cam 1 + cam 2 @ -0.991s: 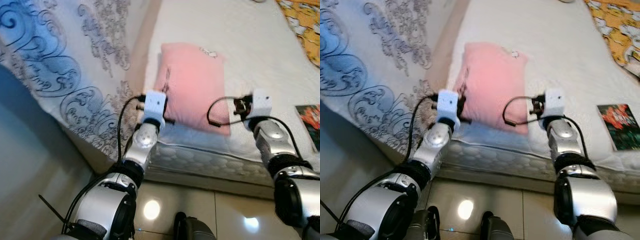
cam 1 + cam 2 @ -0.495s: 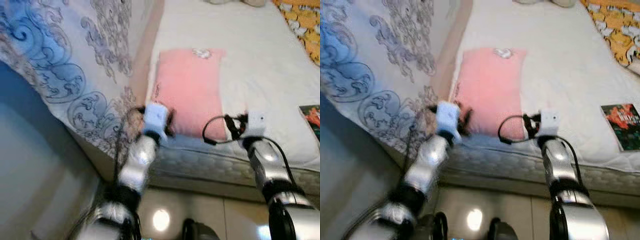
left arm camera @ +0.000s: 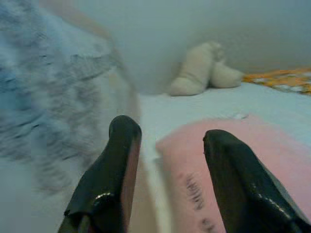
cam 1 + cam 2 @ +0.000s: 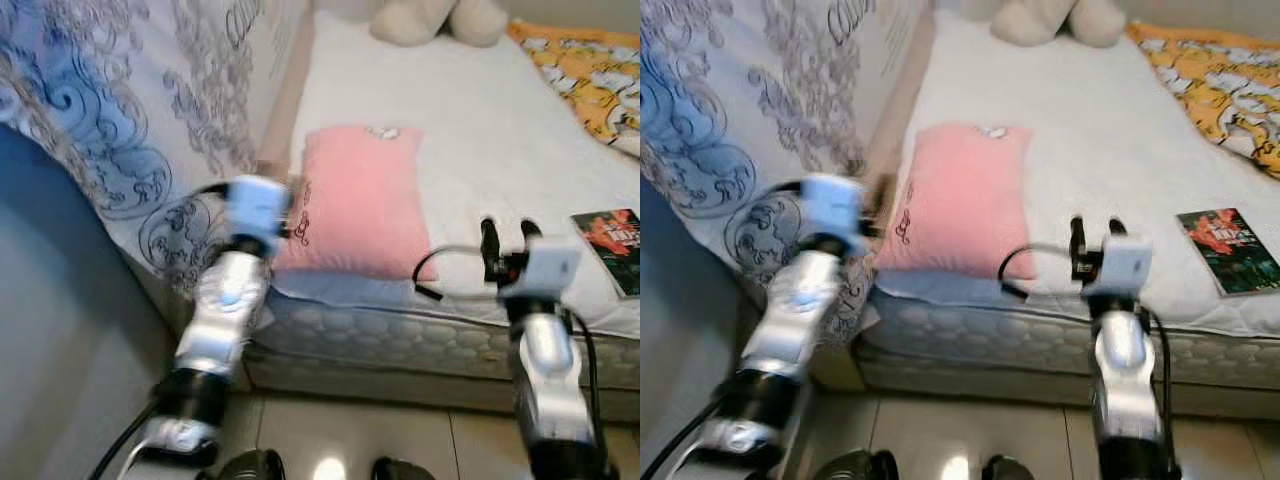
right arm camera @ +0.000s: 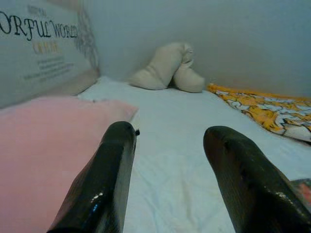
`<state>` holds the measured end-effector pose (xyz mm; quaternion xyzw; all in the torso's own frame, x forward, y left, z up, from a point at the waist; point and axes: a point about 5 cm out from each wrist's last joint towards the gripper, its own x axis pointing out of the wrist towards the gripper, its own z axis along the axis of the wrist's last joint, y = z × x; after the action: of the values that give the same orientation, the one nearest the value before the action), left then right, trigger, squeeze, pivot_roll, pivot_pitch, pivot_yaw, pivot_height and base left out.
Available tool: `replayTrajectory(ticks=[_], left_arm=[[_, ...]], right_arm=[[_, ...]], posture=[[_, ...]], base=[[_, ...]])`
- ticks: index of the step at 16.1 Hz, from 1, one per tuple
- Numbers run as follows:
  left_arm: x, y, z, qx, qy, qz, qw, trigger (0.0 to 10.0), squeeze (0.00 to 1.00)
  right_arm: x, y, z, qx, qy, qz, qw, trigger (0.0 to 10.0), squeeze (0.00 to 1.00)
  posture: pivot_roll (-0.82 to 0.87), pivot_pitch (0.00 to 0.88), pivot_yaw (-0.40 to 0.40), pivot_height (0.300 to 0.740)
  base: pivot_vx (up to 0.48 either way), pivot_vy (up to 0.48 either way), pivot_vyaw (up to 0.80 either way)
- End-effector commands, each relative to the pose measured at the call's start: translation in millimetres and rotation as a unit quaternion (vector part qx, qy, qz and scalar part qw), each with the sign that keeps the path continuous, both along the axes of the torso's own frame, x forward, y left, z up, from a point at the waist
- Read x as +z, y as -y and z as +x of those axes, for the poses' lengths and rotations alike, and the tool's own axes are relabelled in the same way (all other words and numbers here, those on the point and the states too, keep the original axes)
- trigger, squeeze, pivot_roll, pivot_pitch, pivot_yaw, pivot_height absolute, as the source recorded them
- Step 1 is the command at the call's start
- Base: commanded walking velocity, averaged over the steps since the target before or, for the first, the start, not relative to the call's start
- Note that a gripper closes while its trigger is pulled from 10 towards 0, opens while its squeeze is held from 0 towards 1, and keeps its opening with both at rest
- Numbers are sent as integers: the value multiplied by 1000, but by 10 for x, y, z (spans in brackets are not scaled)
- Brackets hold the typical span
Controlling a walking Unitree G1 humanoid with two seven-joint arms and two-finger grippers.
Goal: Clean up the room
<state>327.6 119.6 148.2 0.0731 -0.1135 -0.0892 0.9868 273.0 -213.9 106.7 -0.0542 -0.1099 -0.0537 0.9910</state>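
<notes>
A pink pillow (image 4: 363,200) lies flat on the white bed (image 4: 480,130), close to its near edge and beside the patterned blanket (image 4: 120,110) draped on the left. The left gripper (image 3: 167,145) hovers at the pillow's left edge, fingers spread wide and holding nothing. The right gripper (image 4: 505,236) hangs over the sheet just right of the pillow, also wide and empty. A stuffed toy (image 4: 435,20) sits at the far end, a book (image 4: 612,235) lies at the right.
</notes>
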Motion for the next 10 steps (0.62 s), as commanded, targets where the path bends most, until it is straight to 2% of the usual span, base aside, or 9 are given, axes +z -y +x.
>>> replayTrajectory(ticks=[1,2,4,6,7,9,10], left_arm=[[-162,-52,-39,13,-40,-6,999,10000,1000],[-320,-117,-65,26,-77,-5,997,10000,1000],[-494,-132,-60,39,-120,-4,992,10000,1000],[-510,-98,-37,43,-130,-6,991,10000,1000],[-479,-41,11,40,-129,-9,991,10000,1000],[-434,22,39,29,-121,-19,992,10000,1000],[-396,70,29,13,-106,-26,994,10000,1000]], right_arm=[[-15,-36,-60,-1,1,2,1000,10000,1000],[-121,-54,-159,-7,-14,16,1000,10000,1000],[-246,-69,-191,-12,-41,38,998,10000,1000],[-231,-82,-167,-13,-48,39,998,10000,1000],[-210,-87,-101,-9,-53,38,998,10000,1000],[-179,-131,-45,8,-61,18,998,10000,1000],[-161,-139,-14,10,-63,14,998,10000,0]], posture=[[-99,0,24,740],[-104,0,34,740],[-105,0,42,740],[-105,0,44,740],[-108,0,42,740],[-116,0,37,740],[-119,0,37,740]], base=[[0,0,0],[0,0,0],[0,0,0],[0,0,0],[0,0,0],[0,0,0],[0,0,0]])
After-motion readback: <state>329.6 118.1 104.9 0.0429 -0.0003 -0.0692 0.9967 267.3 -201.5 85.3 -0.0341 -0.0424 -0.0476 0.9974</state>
